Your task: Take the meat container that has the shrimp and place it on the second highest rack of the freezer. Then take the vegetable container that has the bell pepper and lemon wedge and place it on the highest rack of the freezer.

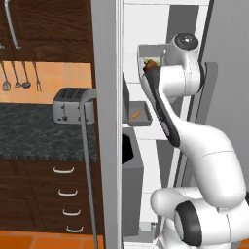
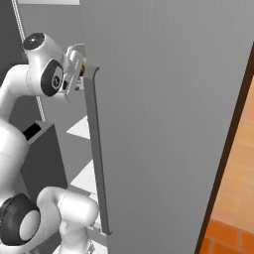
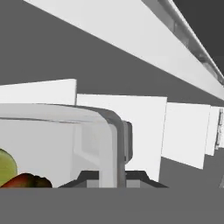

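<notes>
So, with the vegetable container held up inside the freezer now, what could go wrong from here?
1. The vegetable container hangs from one rim wall in the claw; it may tilt, and the bell pepper could roll.
2. The forearm passes close beside the shrimp container; withdrawing may knock it.

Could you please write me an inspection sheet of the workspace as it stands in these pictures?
Surface: white freezer shelves behind the open door.
Job's things: shrimp in its grey container on a shelf; vegetable container held higher up, its bell pepper and lemon wedge inside.
Clutter: nothing seen.
Grippers: gripper shut on the vegetable container's wall, one finger each side.
Cables: nothing seen.
Surroundings: toaster on a dark counter, hanging utensils, drawers below.
</notes>
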